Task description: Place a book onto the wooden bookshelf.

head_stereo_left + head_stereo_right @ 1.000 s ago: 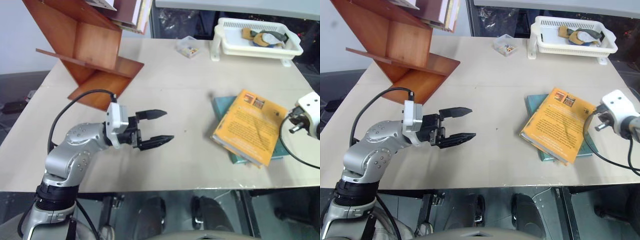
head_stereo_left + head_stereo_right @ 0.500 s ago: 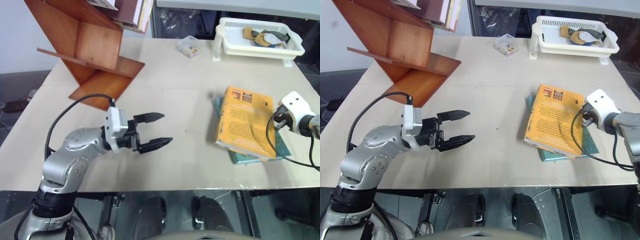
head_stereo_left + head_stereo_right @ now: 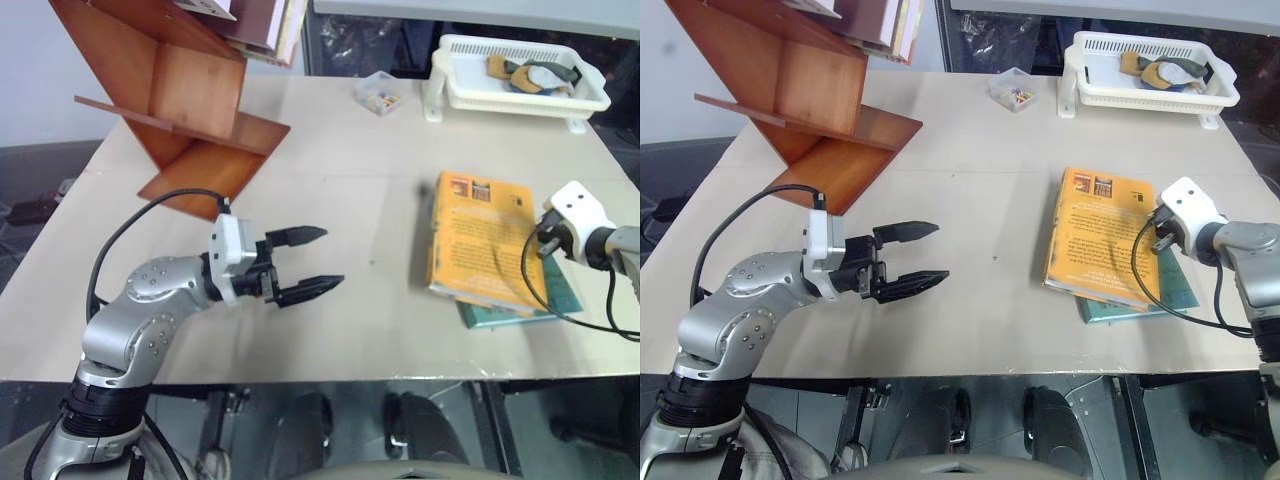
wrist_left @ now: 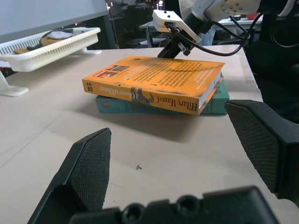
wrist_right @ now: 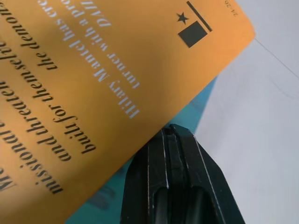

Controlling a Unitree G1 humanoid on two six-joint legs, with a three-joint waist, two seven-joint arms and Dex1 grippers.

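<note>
I see the book (image 3: 483, 240) lying flat on the worktop (image 3: 360, 170), stacked on a teal book (image 3: 512, 312), well right of the bookshelf (image 3: 170, 90) at the far left corner. My right end effector (image 5: 175, 140) has its 2 fingers pressed together, tips at the book's right edge, over the teal cover; I cannot tell if they touch the book. My left end effector (image 3: 305, 263) hovers over the worktop, fingers spread, holding nothing, pointing toward the books. A white basket (image 3: 520, 85) sits at the far right.
</note>
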